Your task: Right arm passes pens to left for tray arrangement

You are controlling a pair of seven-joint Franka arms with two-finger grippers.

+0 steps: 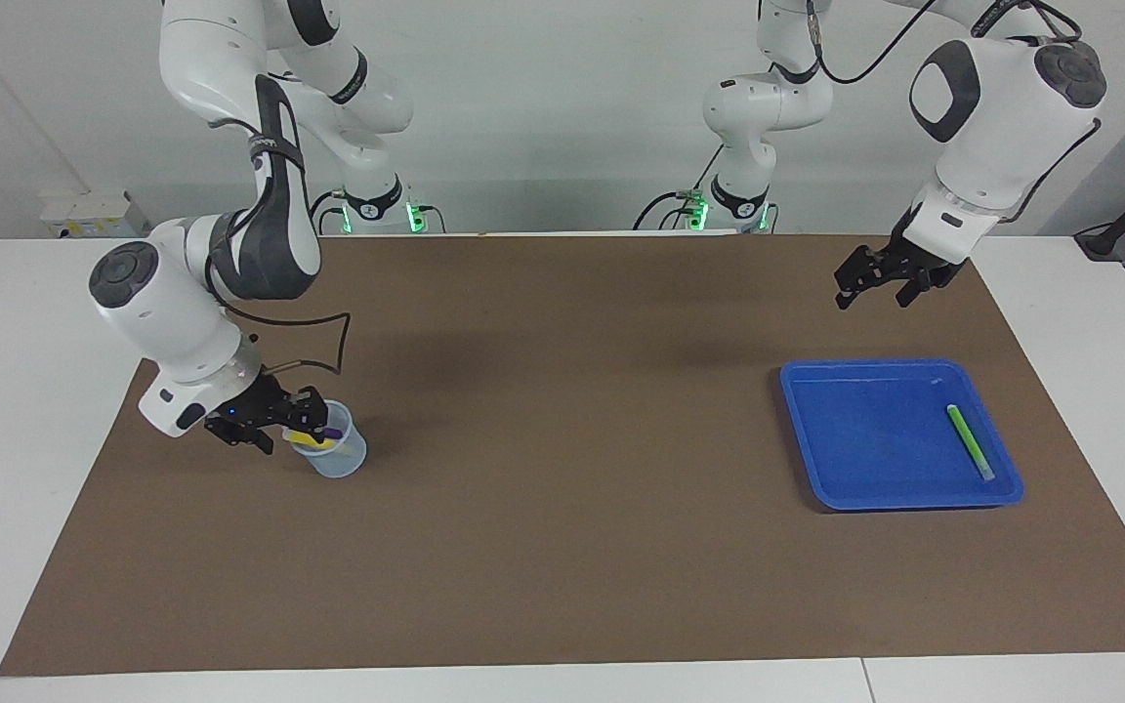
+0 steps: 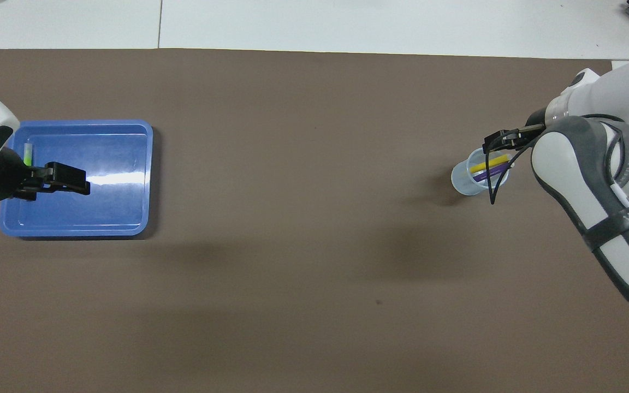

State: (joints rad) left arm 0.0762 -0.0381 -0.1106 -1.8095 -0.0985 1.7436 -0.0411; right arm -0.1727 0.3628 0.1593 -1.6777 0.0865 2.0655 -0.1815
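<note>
Pens lie in two places on the brown mat (image 1: 562,547). The green pen (image 1: 969,441) lies flat in the blue tray (image 1: 865,439), close along the rim that faces the left arm's end of the table, and nothing else is in that tray. The tray itself sits flat on the mat toward the left arm's end. The yellow pen (image 1: 313,442) and the purple pen (image 1: 331,431) lean together in a small translucent cup (image 1: 343,459) that stands upright on the mat toward the right arm's end, well apart from the tray. Their upper ends stick out over the cup's rim on the side toward the right arm. The right gripper (image 1: 304,422) is low at that rim, right at the pens' protruding ends. It is open and has not closed on a pen. The left gripper (image 1: 870,298) hangs in the air above the tray's part of the table, jaws spread wide, holding nothing and touching nothing.
</note>
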